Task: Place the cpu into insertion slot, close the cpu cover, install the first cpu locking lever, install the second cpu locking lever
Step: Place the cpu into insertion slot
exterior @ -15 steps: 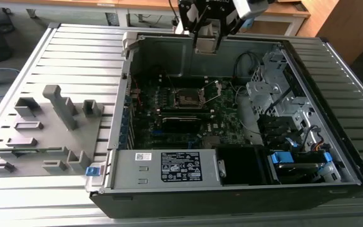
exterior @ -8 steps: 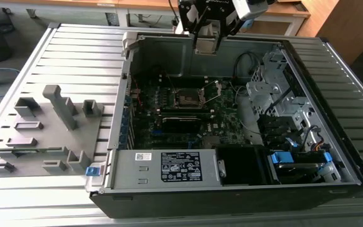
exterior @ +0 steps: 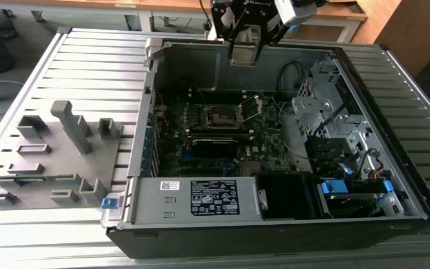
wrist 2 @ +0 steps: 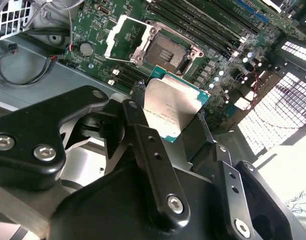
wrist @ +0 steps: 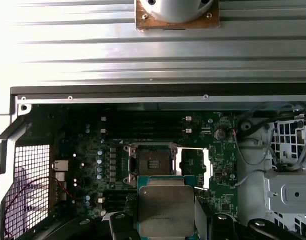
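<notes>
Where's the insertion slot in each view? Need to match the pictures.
Exterior view: insertion slot mid-motherboard, inside the open case.
Second wrist view: slot just beyond the cpu held in the gripper.
First wrist view: slot just beyond the cpu.
Shared landmark: cpu cover, swung open beside the slot.

Exterior view: soft, even room light; computer case [exterior: 186,67] interior dim, deepest shadow toward 5 o'clock. First wrist view: slatted table [wrist: 142,55] washed out white. Second wrist view: sheen on cpu [wrist 2: 173,107].
</notes>
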You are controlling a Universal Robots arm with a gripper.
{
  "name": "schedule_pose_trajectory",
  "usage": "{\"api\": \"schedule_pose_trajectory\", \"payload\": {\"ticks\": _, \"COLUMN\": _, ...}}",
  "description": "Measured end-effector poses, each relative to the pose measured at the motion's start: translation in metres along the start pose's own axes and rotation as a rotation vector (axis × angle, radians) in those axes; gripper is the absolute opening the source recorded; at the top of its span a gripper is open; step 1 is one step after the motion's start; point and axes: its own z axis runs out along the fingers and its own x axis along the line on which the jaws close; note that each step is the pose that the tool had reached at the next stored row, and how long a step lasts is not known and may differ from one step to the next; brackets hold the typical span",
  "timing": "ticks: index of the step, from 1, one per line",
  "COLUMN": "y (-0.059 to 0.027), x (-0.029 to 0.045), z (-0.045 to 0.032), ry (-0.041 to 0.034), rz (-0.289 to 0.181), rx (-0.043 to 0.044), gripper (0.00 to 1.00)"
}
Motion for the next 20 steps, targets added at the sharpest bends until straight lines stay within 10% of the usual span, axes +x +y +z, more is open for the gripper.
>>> {"api": "schedule_pose_trajectory", "payload": {"ticks": 20, "y": -0.0004, "x": -0.0001, "z": 0.0040, "ry": -0.0003, "rz": 0.000, "rx": 0.0133, "gripper": 0.54}}
